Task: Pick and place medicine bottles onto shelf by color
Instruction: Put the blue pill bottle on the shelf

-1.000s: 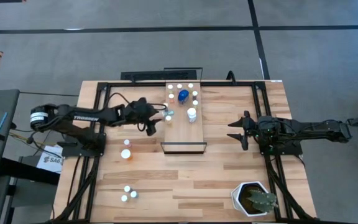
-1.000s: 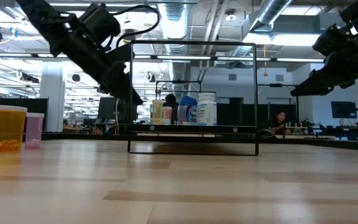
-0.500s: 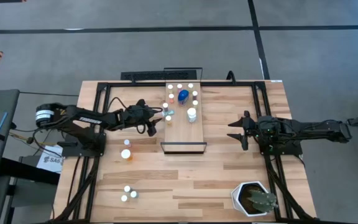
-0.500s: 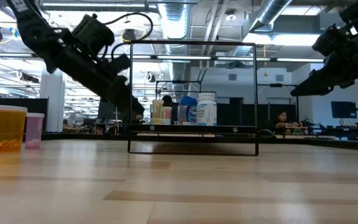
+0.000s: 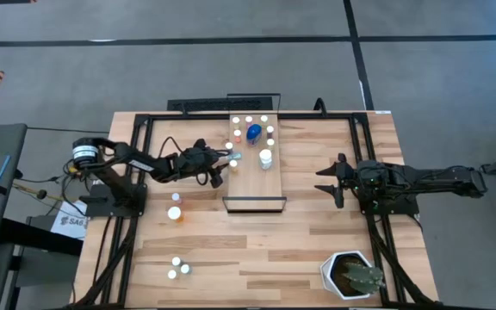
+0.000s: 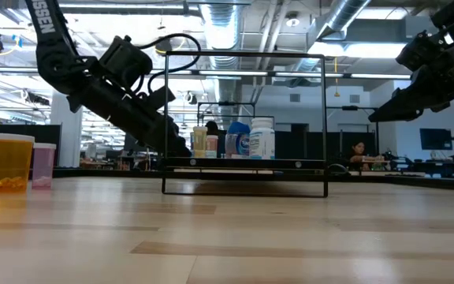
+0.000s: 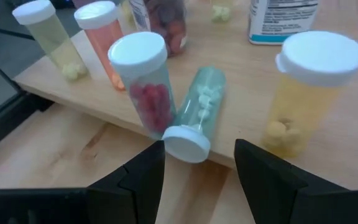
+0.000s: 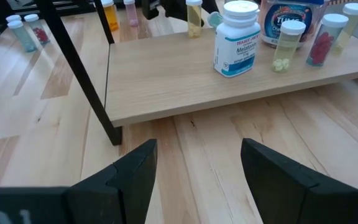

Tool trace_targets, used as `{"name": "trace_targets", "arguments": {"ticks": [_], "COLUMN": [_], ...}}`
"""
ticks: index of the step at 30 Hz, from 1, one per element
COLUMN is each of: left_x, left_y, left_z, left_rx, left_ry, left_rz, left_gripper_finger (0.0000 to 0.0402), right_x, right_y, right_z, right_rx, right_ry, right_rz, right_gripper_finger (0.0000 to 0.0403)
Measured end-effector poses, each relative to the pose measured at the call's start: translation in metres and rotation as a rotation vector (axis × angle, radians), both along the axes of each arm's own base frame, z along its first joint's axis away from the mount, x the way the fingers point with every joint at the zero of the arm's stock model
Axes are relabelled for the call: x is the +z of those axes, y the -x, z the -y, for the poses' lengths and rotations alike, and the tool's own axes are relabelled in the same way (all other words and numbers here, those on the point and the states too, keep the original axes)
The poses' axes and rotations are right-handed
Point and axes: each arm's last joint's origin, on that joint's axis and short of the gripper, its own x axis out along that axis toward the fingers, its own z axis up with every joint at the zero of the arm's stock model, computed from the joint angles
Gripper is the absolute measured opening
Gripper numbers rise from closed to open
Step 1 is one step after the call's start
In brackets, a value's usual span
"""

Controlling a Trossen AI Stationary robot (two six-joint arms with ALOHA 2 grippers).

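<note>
The shelf [image 5: 257, 176] lies mid-table with several medicine bottles standing at its far end. A clear teal bottle [image 7: 199, 106] lies on its side at the shelf's left edge, its white cap [image 7: 187, 143] overhanging toward my left gripper. Beside it stand a red-pill bottle [image 7: 146, 78] and a yellow one [image 7: 308, 93]. My left gripper [image 7: 197, 154] is open just short of that cap, low at the shelf's left edge [image 5: 222, 172]. My right gripper [image 5: 329, 180] waits open to the right of the shelf.
Orange and pink bottles [image 5: 175, 212] stand on the table to the left of the shelf, and three white-capped ones [image 5: 177, 268] near the front left. A white plant pot [image 5: 350, 275] sits front right. Black frame rails [image 5: 136, 172] run along both sides.
My left gripper has sunk toward the table and edged closer to the shelf's left edge, its arm folding lower. Its fingers keep the same gap.
</note>
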Motion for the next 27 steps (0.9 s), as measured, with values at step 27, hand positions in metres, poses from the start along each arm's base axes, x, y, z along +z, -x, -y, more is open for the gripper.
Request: {"name": "trace_targets", "arguments": {"ticks": [27], "left_x": [-0.001], "left_y": [0.002], "left_z": [-0.012], "left_rx": [-0.040], "left_ry": [-0.010], "left_rz": [0.013], "left_gripper_finger": [0.0183], "right_x": [0.000], "right_y": [0.000], "right_z": [0.000], "right_rx": [0.000], "right_ry": [0.000], "right_rz": [0.000], "right_gripper_finger": [0.0255]}}
